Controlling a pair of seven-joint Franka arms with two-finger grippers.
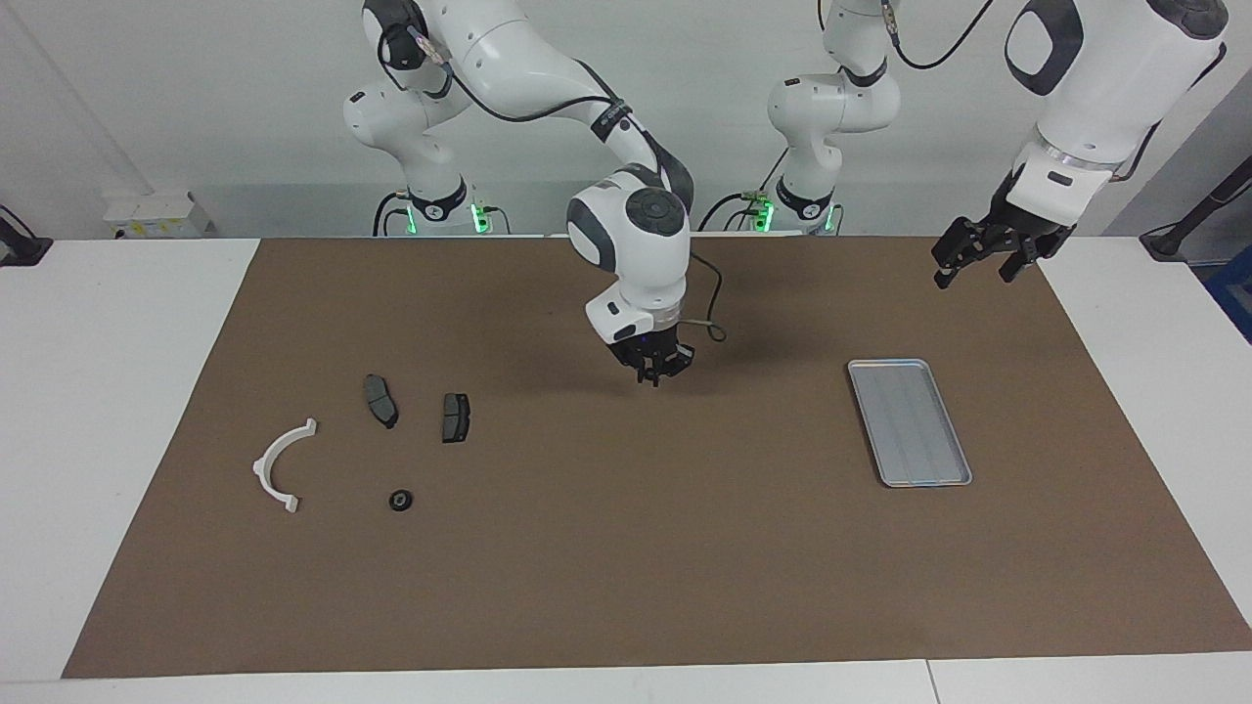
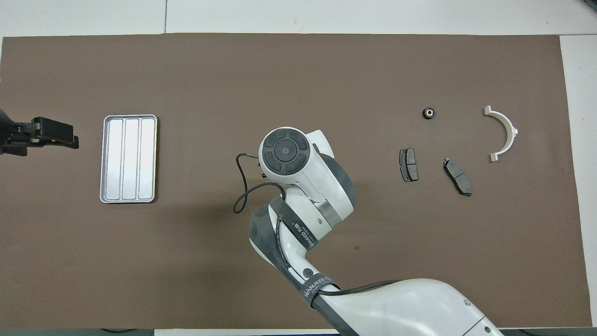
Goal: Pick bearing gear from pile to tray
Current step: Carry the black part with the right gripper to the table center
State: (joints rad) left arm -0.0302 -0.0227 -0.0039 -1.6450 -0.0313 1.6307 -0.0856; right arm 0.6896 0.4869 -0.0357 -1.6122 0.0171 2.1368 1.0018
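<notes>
Bearing gear update: the only one I can spot is a little black round piece lying flat on the brown mat with the rest of the pile, not in the tray. Clock directions below are for a clock lying on the desk with 12 pointing away from the robots.

The right pincer hangs over bare mat around the middle of the desk, pointing down, fingertips slightly apart. Whether anything tiny is pinched between them, I honestly can't tell. From above, its own wrist covers it.

From under that pincer, the pile sits out at roughly 3 o'clock, well apart from it. First come two dark grey brake pads, one closer to the pincer and the other just past it toward the right arm's end, with a gap between them. The bearing gear lies at about 1 o'clock of the first pad, touching nothing. The white half-ring is at about 2 o'clock of the second pad, outermost of the lot.

Going the other way, the tray lies at 9 o'clock, silver with lengthwise ridges. The left pincer waits in the air at the tray's 9 o'clock, over the mat's edge, fingers spread apart and holding nothing.
</notes>
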